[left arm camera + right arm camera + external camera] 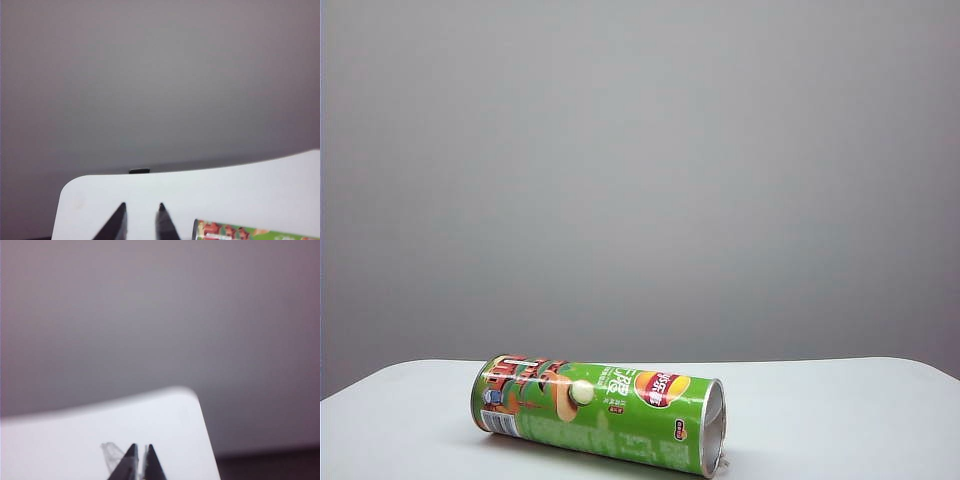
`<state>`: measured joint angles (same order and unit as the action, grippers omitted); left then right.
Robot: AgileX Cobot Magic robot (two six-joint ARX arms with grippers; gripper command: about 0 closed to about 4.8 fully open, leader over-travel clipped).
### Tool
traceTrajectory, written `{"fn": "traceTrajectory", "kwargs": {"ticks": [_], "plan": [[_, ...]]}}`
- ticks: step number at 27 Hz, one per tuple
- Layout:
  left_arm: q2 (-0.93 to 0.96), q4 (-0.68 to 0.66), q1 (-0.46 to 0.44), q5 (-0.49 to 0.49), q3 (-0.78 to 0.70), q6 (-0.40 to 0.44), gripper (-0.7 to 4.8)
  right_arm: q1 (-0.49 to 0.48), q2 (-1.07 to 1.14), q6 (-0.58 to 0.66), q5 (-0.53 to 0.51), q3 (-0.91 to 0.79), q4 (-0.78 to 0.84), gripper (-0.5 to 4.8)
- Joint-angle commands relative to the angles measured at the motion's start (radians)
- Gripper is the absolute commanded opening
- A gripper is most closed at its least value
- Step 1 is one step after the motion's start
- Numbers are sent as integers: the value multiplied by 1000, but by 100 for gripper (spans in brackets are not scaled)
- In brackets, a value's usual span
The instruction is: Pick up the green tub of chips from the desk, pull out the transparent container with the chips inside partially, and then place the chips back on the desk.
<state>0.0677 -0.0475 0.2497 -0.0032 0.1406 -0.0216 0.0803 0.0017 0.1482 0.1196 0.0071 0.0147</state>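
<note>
The left gripper (142,212) shows only in its own wrist view, well above the near part of the desk (240,190). Its two dark fingertips (120,217) stand a little apart with bare white desk between them, so the jaws are slightly open and hold nothing. Lower down lies the end of the tub (250,232), clear of the fingers, with a silver rim facing the gripper.

In the exterior view the tub (600,415) lies on its side on the desk (840,410), its long axis running across the view. The barcode end is to the left, the Lay's logo sits near the right, and the silver-rimmed right end faces the camera at a slant. Neither arm appears in this view.

The right gripper (139,449), in its own wrist view, hangs above a corner of the desk (60,440). Its tips are pressed nearly together, closed on something thin and clear. Its faint shape (111,454) sticks out from between them, above the desk; what it is cannot be told.
</note>
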Motion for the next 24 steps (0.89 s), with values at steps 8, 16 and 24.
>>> {"fn": "traceTrajectory", "kwargs": {"ticks": [8, 16, 24], "plan": [[454, -26, -1, 113, 343, 346, 83, 0, 2, 44, 18, 59, 80, -9], [838, -237, 0, 234, 643, 734, 84, 0, 103, 68, 13, 211, -48, -9], [1047, -384, 0, 350, 812, 833, 83, 0, 364, 25, -79, 417, -142, -9]]}}
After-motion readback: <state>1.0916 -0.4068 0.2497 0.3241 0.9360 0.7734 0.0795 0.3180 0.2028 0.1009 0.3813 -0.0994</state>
